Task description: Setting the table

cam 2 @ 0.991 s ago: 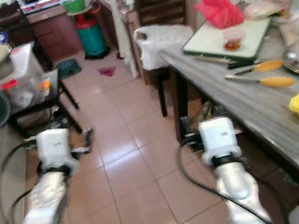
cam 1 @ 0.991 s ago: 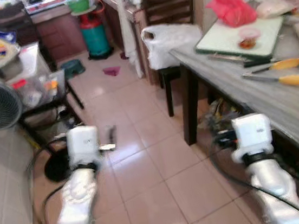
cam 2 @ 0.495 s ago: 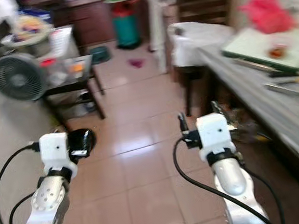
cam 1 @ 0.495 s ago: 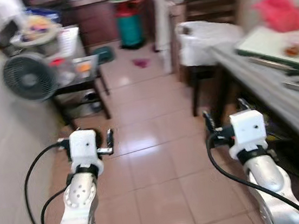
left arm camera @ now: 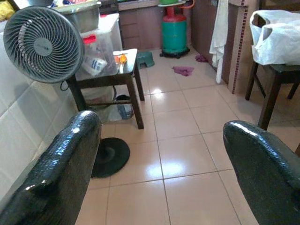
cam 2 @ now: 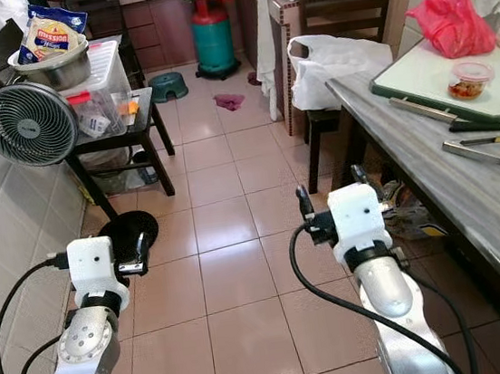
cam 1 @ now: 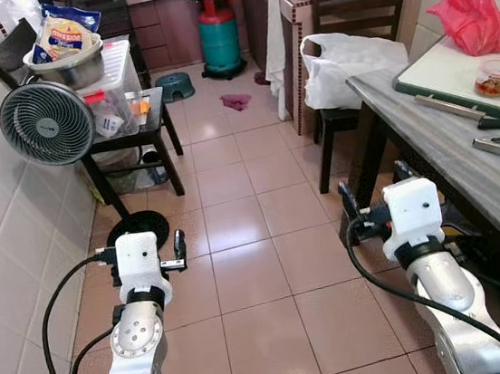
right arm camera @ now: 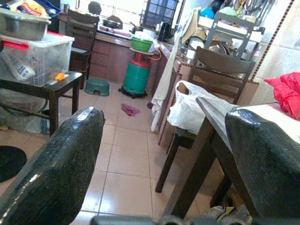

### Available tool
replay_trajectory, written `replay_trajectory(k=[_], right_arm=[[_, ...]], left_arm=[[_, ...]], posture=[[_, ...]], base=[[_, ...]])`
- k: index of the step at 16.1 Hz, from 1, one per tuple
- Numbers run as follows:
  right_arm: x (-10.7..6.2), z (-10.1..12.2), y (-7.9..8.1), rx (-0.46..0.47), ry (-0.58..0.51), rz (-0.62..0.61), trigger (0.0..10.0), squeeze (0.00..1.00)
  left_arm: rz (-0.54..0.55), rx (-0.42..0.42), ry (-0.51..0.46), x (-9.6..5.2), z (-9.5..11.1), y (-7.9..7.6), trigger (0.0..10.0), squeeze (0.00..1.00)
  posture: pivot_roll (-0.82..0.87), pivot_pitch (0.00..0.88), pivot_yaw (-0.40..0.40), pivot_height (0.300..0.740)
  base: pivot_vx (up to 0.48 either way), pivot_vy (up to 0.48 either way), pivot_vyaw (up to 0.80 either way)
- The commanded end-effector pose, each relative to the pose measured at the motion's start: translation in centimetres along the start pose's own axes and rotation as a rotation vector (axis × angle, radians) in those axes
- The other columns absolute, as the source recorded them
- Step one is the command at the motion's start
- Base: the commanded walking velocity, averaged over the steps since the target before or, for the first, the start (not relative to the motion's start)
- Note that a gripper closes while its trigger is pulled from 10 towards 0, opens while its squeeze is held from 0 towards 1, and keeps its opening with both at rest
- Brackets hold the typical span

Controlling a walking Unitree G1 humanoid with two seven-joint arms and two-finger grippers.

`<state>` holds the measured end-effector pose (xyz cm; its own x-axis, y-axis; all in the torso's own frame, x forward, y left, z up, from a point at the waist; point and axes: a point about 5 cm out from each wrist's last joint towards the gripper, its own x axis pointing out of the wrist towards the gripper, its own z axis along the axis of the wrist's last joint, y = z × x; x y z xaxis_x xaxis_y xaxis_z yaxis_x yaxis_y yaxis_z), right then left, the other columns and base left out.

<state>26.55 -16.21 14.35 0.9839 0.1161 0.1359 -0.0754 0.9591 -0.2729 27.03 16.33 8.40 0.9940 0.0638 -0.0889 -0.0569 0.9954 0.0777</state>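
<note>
A grey table runs along the right side. On it lie a white cutting board, a small tub of red food, yellow-ended tongs and a red bag. My left gripper is held out high over the floor tiles, open and empty. Its two black fingers stand wide apart in the left wrist view. My right gripper hovers beside the table, higher than the tabletop. It is also open with nothing between its fingers.
A dark chair with a white plastic bag stands at the table's far end. On the left are a tiled wall, a fan and a black side table with a plastic box. A green gas cylinder stands at the back.
The camera has swung to the left and steadied, so the table sits further right and the blur is gone. Both arms stay held out in front with fingers open.
</note>
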Motion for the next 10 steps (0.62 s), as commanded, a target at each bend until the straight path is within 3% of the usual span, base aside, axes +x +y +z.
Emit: replay_trajectory(k=[1, 10], right_arm=[[0.16, 0.01, 0.16, 0.007, 0.000, 0.015, 10.0, 0.00], [-0.18, -0.16, -0.21, 0.007, 0.006, -0.012, 10.0, 0.00]], left_arm=[[0.020, 0.007, 0.008, 0.04, -0.20, 0.35, 10.0, 0.00], [-0.005, 0.031, 0.006, 0.55, 0.00, -0.07, 10.0, 0.00]], posture=[[0.01, 0.000, 0.003, 0.740], [0.00, 0.000, 0.031, 0.740]], base=[[0.000, 0.307, 0.00], [0.000, 0.480, 0.00]])
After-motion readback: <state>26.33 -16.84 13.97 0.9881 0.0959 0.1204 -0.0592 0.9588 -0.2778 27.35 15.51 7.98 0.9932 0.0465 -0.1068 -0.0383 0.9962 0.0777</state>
